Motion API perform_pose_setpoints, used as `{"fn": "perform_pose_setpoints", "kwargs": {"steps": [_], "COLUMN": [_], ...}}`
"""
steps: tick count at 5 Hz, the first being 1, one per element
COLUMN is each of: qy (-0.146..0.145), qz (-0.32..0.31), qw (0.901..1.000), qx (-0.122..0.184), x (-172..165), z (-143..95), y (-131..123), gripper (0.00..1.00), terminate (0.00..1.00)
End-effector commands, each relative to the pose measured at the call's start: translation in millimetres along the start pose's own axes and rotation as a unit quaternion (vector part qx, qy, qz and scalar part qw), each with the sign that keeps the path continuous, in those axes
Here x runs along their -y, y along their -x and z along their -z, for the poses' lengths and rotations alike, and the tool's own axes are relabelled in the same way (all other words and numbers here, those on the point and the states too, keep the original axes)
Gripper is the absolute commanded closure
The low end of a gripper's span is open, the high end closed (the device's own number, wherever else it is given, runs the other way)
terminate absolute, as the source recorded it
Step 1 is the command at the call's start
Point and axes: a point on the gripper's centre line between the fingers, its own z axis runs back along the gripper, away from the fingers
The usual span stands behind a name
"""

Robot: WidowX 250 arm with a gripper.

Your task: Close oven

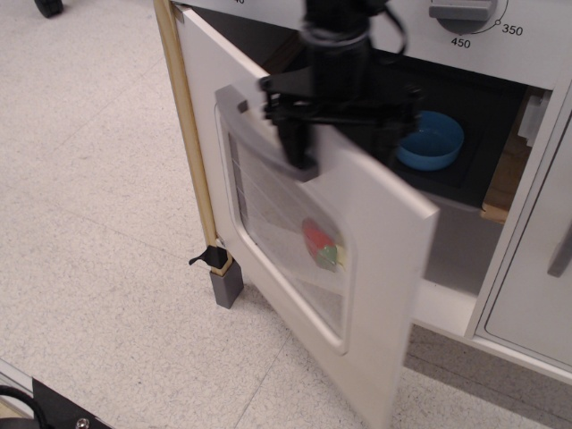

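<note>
Oven door (357,232) hangs partway open, a red and green toy (320,243) showing through its window. The tool (340,134) straddles the door's top edge, fingers spread. Behind: blue bowl (431,141) in the oven (483,107), dial (465,11) marked 450 and 350.

White oven door (375,268); blue bowl (435,143).

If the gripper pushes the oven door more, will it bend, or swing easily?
The oven door looks like a rigid flat panel, so it probably will not bend. It hangs on side hinges, half closed, so it likely swings easily under the gripper. Its free edge may bounce back.
</note>
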Motion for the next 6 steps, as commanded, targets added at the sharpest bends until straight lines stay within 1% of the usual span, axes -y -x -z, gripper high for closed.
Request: {"fn": "perform_pose_setpoints", "kwargs": {"steps": [1, 2, 3, 4, 5, 6], "qy": [0.034, 0.047, 0.057, 0.046, 0.023, -0.002], "qz": [0.007, 0.027, 0.07, 0.101, 0.123, 0.136], "qw": [0.9981, 0.9966, 0.9941, 0.9932, 0.9918, 0.9904], "qx": [0.05, 0.062, 0.06, 0.033, 0.027, 0.026], "x": [43.6, 51.1, 49.1, 36.6, 23.8, 20.2], "z": [-32.1, -50.9, -62.5, -54.1, -34.9, -10.6], "y": [-26.3, -23.2, 0.7, 27.5, 48.0, 54.1], "gripper": [0.0, 0.0, 0.0, 0.0, 0.0, 0.0], "terminate": [0.0, 0.0, 0.0, 0.0, 0.0, 0.0]}}
